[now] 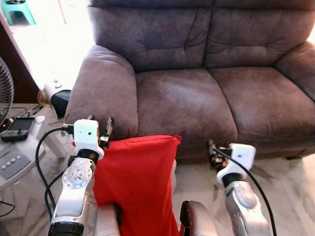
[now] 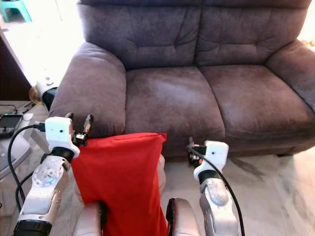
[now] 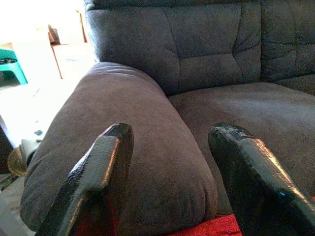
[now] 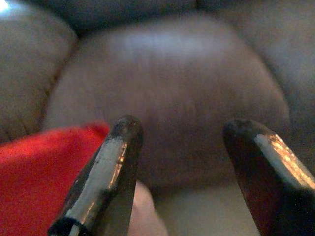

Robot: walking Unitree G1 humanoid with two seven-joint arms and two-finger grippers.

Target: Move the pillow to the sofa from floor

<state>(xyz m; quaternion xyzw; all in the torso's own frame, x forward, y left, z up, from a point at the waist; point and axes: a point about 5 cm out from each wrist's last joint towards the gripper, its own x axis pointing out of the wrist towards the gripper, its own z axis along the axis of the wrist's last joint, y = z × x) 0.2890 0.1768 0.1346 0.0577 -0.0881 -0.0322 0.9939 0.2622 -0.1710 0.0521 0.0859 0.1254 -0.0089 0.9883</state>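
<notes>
Here the pillow (image 1: 135, 182) rests upright between the arms, just before the sofa (image 1: 197, 98), with the left gripper (image 1: 101, 129) and right gripper (image 1: 212, 153) both spread and empty, so a forward lift onto the seat is called for next

**Both arms raised forward, fingers apart**

The left arm (image 1: 74, 189) reaches up and forward on the robot's left, its white wrist block topped by the left gripper (image 1: 101, 129), whose two black fingers (image 3: 93, 179) stand spread with a wide gap. The right arm (image 1: 243, 201) is raised likewise on the right; the right gripper (image 1: 212, 150) points forward, its fingers (image 4: 106, 177) also parted.
</notes>
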